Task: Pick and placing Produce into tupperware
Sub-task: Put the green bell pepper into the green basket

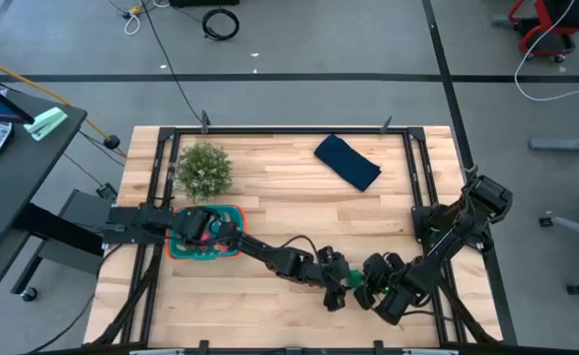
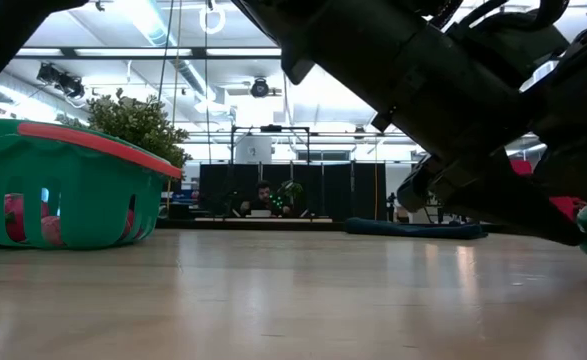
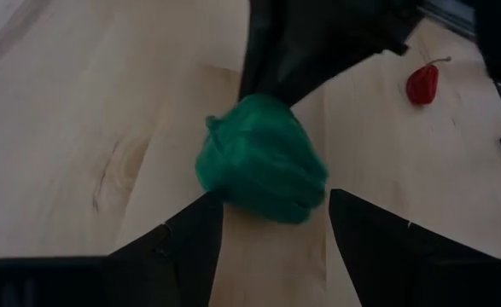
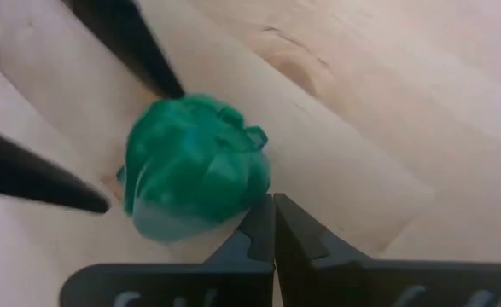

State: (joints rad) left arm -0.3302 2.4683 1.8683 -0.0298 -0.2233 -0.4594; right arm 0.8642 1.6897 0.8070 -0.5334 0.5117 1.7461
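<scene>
A green toy pepper (image 3: pixel 263 158) is held just above the table near its front edge, right of middle; it also shows in the high view (image 1: pixel 353 281). My left gripper (image 3: pixel 276 230) is open, with one finger on either side of the pepper. My right gripper (image 4: pixel 272 222) is shut, with its tips at the pepper (image 4: pixel 195 166) from the opposite side. The teal tupperware with an orange edge (image 1: pixel 205 234) stands at the left and holds red produce (image 2: pixel 13 220). A small red pepper (image 3: pixel 422 83) lies on the table beyond the green one. My right gripper holds the green pepper between its shut fingertips, coming low from the table's right. The pepper is held up off the table. My left gripper's fingers (image 3: pixel 199 234) stand close beside the pepper; I cannot tell whether they touch it.
A bushy grey-green plant (image 1: pixel 203 168) stands at the far left, just behind the tupperware. A dark blue folded cloth (image 1: pixel 348 161) lies at the far right of middle. Bare wood lies between the tupperware and the grippers. A person sits in the room behind (image 2: pixel 263 197).
</scene>
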